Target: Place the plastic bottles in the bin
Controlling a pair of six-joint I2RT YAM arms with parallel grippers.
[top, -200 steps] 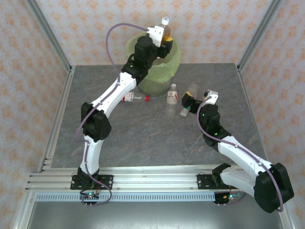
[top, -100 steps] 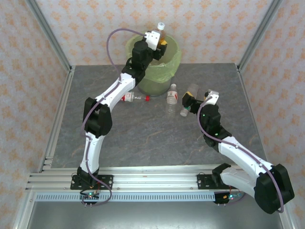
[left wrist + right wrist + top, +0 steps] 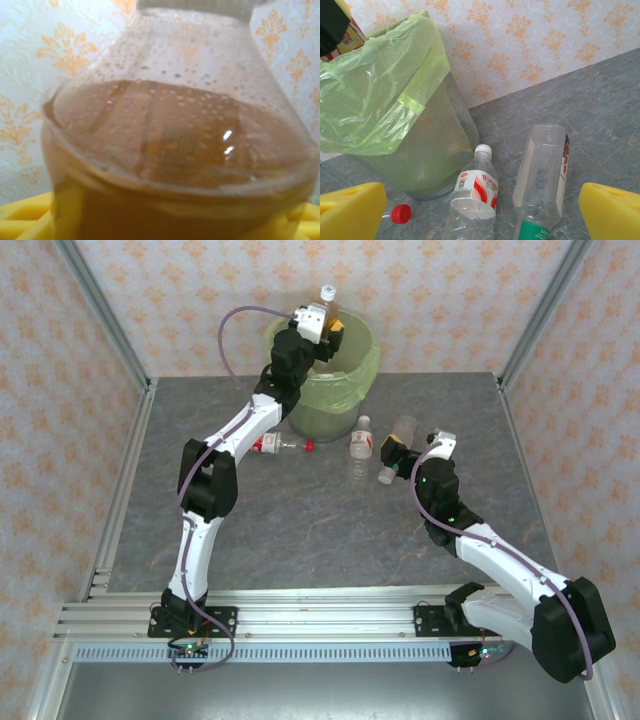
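Two left pads: the left gripper (image 3: 332,328) has its yellow pads (image 3: 25,217) closed on the lower sides of the amber bottle (image 3: 170,150).
Held bottle: upright, white cap on top, hanging in the air above the mouth of the bin (image 3: 365,358).
Left arm: stretched long from its base towards the bin, elbow raised, wrist above the rim.
Left wrist view adds: brown liquid up to the bottle's shoulder and droplets inside the clear neck.
Right jaws: the right gripper (image 3: 392,452) is spread wide and grips nothing; its foam pads (image 3: 350,212) sit at the two lower corners of its own view.
Right arm: folded low, forearm running from its base towards the right front of the bin, gripper well above the grey table (image 3: 300,530) and facing the bin.
Right wrist view adds: the bin's mesh wall under the green bag, and the bottles' labels.
In front of the bin: the white-capped bottle (image 3: 475,187) points its cap at the bin; the green-labelled bottle (image 3: 542,170) lies just right of it, between the open pads, with no contact visible.
Left front of the bin: the red-capped bottle (image 3: 280,445) lies on its side, close to the bin's foot.
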